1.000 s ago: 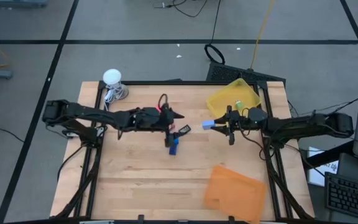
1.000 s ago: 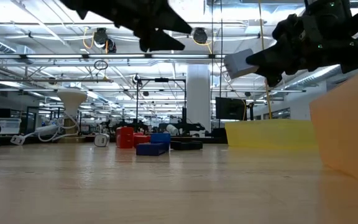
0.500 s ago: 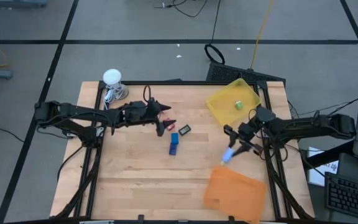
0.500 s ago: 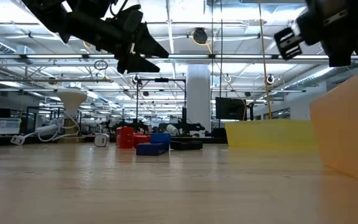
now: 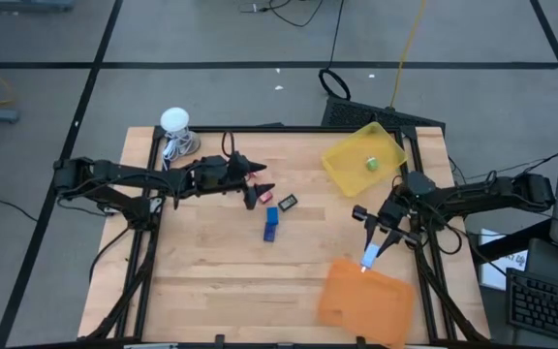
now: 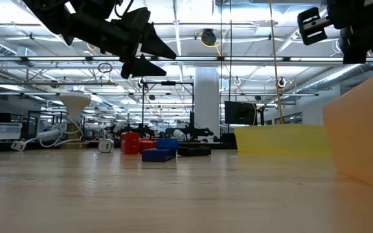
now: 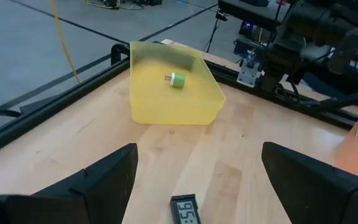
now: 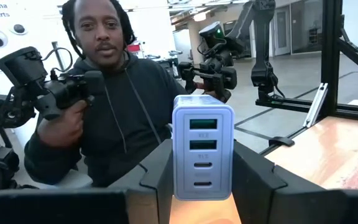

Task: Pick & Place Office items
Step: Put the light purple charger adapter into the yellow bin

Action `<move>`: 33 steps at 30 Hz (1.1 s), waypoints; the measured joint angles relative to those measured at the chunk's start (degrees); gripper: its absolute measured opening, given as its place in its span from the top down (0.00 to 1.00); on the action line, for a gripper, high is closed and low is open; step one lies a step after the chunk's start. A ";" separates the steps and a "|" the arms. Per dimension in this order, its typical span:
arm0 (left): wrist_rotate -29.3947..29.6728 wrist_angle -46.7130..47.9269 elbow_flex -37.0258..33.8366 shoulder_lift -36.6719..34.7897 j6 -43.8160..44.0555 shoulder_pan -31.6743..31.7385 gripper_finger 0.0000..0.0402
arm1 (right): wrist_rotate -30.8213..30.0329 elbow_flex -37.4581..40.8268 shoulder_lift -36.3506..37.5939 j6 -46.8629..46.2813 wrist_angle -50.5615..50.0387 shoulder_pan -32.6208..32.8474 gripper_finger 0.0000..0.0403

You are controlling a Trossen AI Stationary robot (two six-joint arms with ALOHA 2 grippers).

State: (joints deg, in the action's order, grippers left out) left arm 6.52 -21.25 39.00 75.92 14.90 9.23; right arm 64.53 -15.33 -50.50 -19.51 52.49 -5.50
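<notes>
My right gripper [image 5: 369, 246] is shut on a light blue charger block [image 8: 202, 143] and points level toward the near side, over the far edge of the orange tray [image 5: 364, 302]. My left gripper [image 5: 257, 186] hangs open above the table's middle. Below and beside it lie a red-pink piece [image 5: 263, 196], a small black clock-like piece [image 7: 186, 210] and a dark blue block [image 5: 271, 225], all flat on the wood. The yellow tray [image 5: 356, 160] holds a small green piece [image 7: 177, 79]. My right gripper pinches the light blue charger block by its two long sides [image 8: 178, 162] between both fingers [image 8: 159, 177]. Its port face looks toward the wrist camera. The fingers reach out level from the table's right side, and the block [image 5: 369, 258] is lifted clear over the orange tray's far edge.
A white ball-shaped object with a cord [image 5: 175, 123] stands at the table's far left corner. A person [image 8: 104, 106] holding a controller shows in the room beyond the table. Bare wood lies along the near left of the table.
My right gripper has carried the light blue block from beside the yellow tray toward the near edge, swinging round until it hangs over the orange tray's far edge. My left gripper has drawn back a little toward the table's left and then stayed still.
</notes>
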 joint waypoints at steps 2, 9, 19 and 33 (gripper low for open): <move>0.02 -0.05 0.00 0.00 0.28 0.00 0.14 | 0.02 0.00 0.00 0.00 -0.02 0.00 0.72; 0.02 -0.79 0.00 0.02 0.33 0.00 0.13 | 0.05 0.00 0.00 0.00 -0.04 0.00 0.72; 0.02 -1.52 0.00 0.02 0.36 0.00 0.11 | -8.95 0.00 -0.01 0.90 -4.78 -1.31 0.72; 0.02 -2.98 0.00 0.04 0.72 0.00 0.10 | -42.94 0.00 -0.04 8.18 -22.16 -10.66 0.72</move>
State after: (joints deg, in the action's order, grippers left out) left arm 6.55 -24.23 39.00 75.96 15.62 9.23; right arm 21.59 -15.33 -50.54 -11.33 30.33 -16.16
